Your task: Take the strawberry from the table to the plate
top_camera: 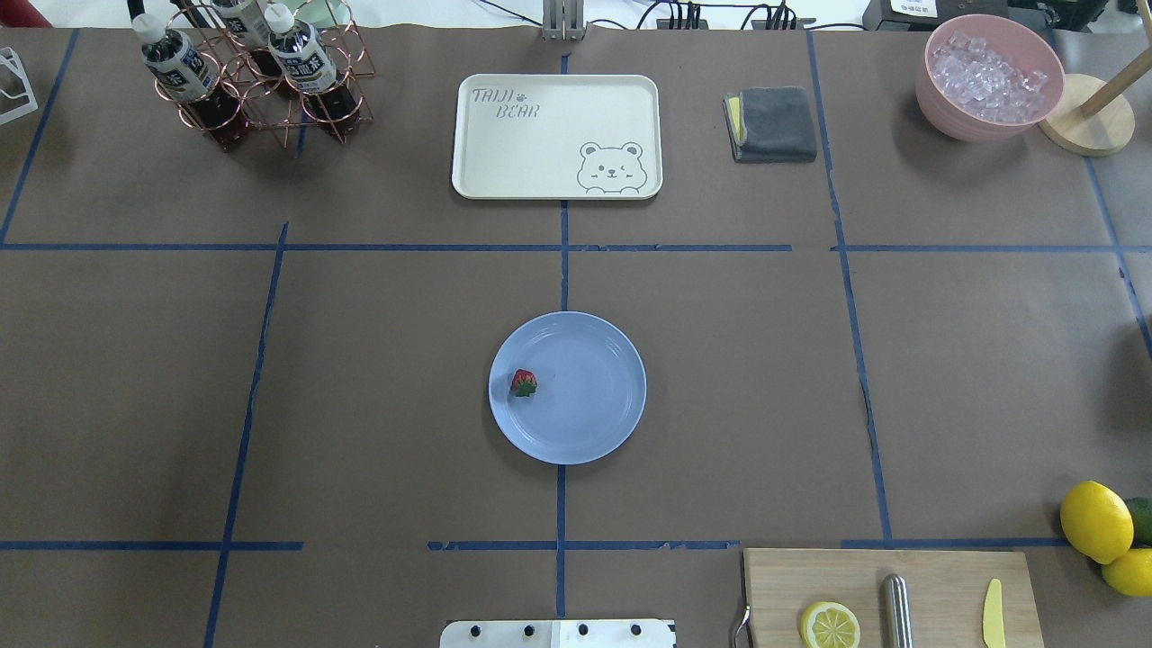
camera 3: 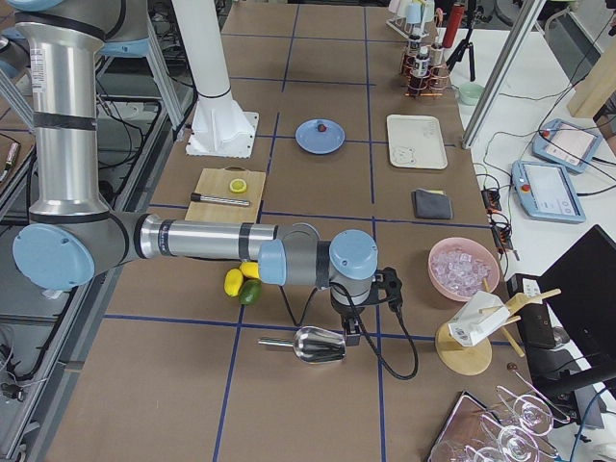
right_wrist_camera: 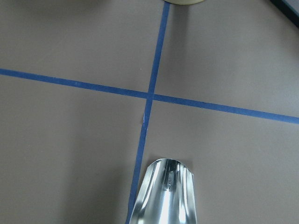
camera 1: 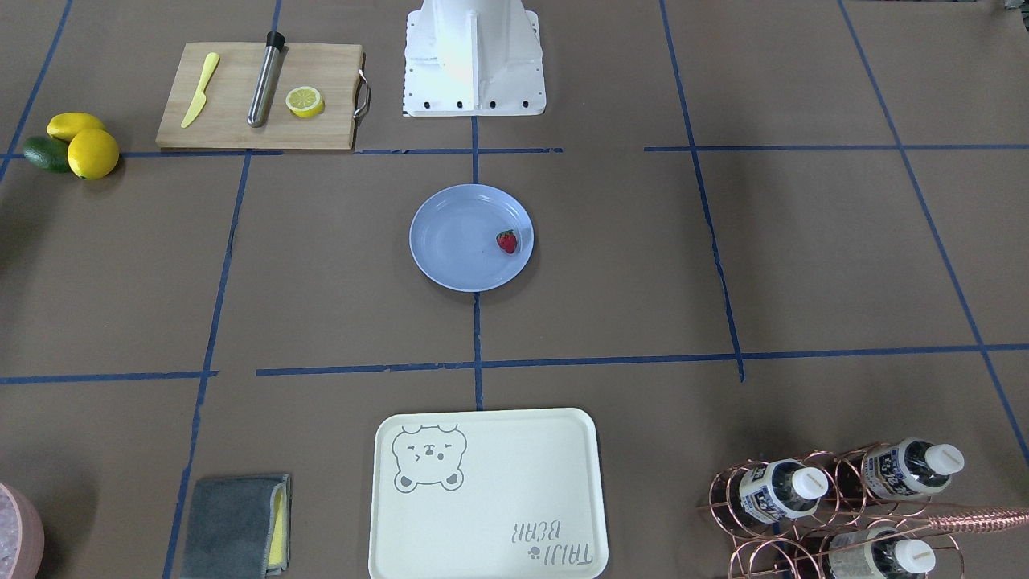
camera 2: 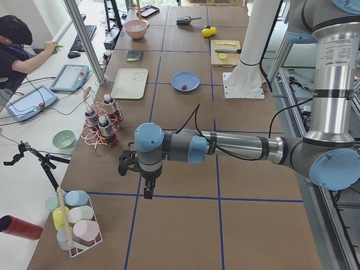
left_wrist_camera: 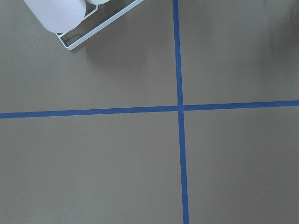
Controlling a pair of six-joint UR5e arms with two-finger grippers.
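The small red strawberry (camera 1: 506,241) (top_camera: 524,383) lies inside the light-blue plate (camera 1: 458,249) (top_camera: 585,396), near its rim, at the middle of the brown table (camera 1: 723,241). Both also show far off in the side views, strawberry (camera 2: 183,87) on plate (camera 2: 190,79). My left gripper (camera 2: 147,188) hangs over bare table far from the plate, beside a cup rack. My right gripper (camera 3: 352,335) hangs at the other end, next to a metal scoop (camera 3: 318,345). Neither gripper shows in the wrist, overhead or front views, so I cannot tell whether they are open or shut.
A cutting board (camera 1: 257,96) carries a lemon half, a yellow knife and a steel rod. Lemons (camera 1: 88,149), the bear tray (camera 1: 490,498), a bottle rack (camera 1: 836,507), a grey cloth (camera 1: 237,527) and an ice bowl (top_camera: 990,76) ring the table. A person (camera 2: 14,45) sits beyond the table.
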